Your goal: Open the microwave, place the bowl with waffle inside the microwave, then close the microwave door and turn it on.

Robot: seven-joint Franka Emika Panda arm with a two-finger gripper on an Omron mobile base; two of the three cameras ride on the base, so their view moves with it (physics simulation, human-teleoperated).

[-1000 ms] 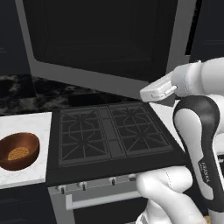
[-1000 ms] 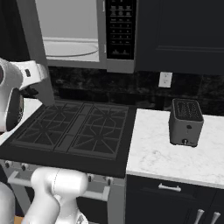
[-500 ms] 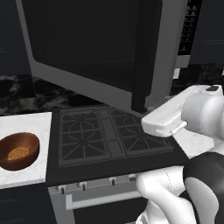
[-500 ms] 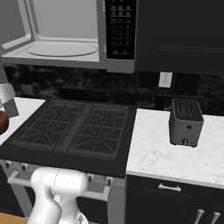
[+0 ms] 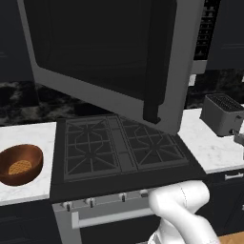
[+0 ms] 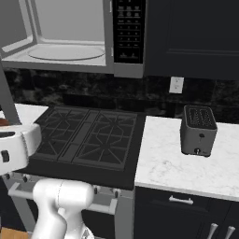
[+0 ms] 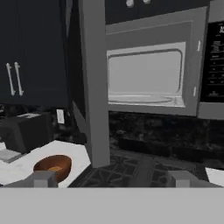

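claw (image 7: 111,179): the two finger tips rise at the bottom of the hand view, set well apart with nothing between them, so it reads as spread and empty.
stove (image 5: 121,147): black, with grates, nothing on them; it lies between the two white counters, under the microwave.
bowl (image 5: 20,164): on the white counter (image 5: 28,138) left of the stove, upright, just beside the stove's edge. in the hand view it sits low and left (image 7: 53,167), well apart from the claw.
waffle (image 5: 19,167): lies flat in the bottom of the bowl.
toaster (image 6: 198,130): on the right counter, clear of the work.
door (image 5: 107,52): swung wide open, hinged at the left, its black handle (image 5: 156,62) hanging out over the stove. in the hand view its grey edge (image 7: 94,83) stands between the bowl and the cavity.
microwave (image 6: 70,35): light cavity bare, turntable (image 6: 65,51) uncovered, button panel (image 6: 128,30) at the right.
done: opening, by the look of it.
left: take up the bowl, carry it round the door edge onto the turntable, shut the door, press the panel.
risk: the door overhangs the path from bowl to cavity; the lift likely has to clear it.
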